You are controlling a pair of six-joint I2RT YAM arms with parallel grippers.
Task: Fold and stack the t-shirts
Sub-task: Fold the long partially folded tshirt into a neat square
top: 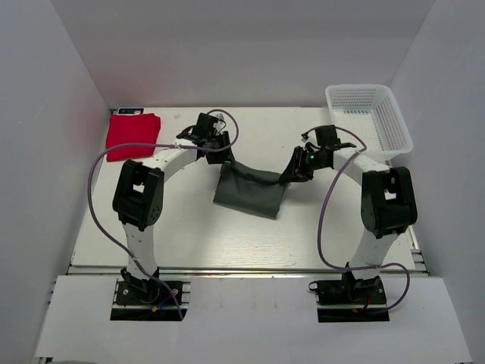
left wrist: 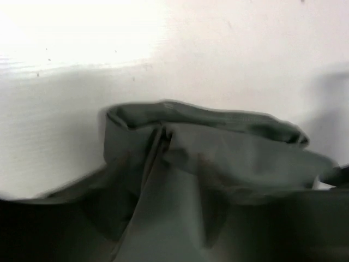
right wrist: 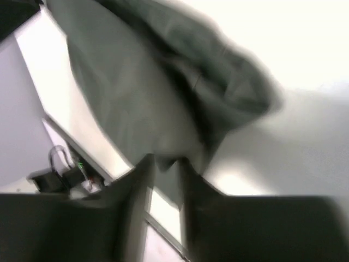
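Red t-shirt (top: 133,135) lies folded square at the far left of the tabletop (top: 189,227) in the top view. Just behind it is a small dark blue item (top: 130,111) whose markings are too small to read. The grey-green t-shirt (top: 248,191) is at mid-table. Its long far edge runs left to right and is drawn up between the left tool (top: 222,155) and the right tool (top: 290,178), each opening at a corner, while the body drapes toward the near side. A white mesh basket (top: 369,120) stands far right.

Left wrist view: the grey-green cloth bunches in folds and rises into the tool, with a hemmed edge across the far side.

Right wrist view: blurred, the two fingers are parting at a fold of the same cloth.
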